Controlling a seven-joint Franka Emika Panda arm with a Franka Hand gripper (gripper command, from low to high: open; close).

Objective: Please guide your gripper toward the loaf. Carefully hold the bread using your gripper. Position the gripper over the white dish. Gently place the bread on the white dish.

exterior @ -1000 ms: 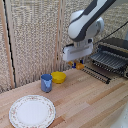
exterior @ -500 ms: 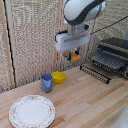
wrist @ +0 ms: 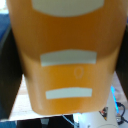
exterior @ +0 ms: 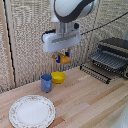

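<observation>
While the white boxy gripper (exterior: 62,58) hangs high above the wooden table (exterior: 90,100), fingers clamped on the small orange-tan oblong loaf (exterior: 63,57), the round white speckled-rim dish (exterior: 32,111) lies near-left. The loaf looks light, rigid, best pinched across its short sides.

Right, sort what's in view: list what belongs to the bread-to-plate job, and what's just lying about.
Part of the job:
- gripper, raised above the table
- bread, held in the gripper
- white dish, nothing on it yet

Just lying about:
- blue cup
- yellow bowl
- toaster oven
</observation>
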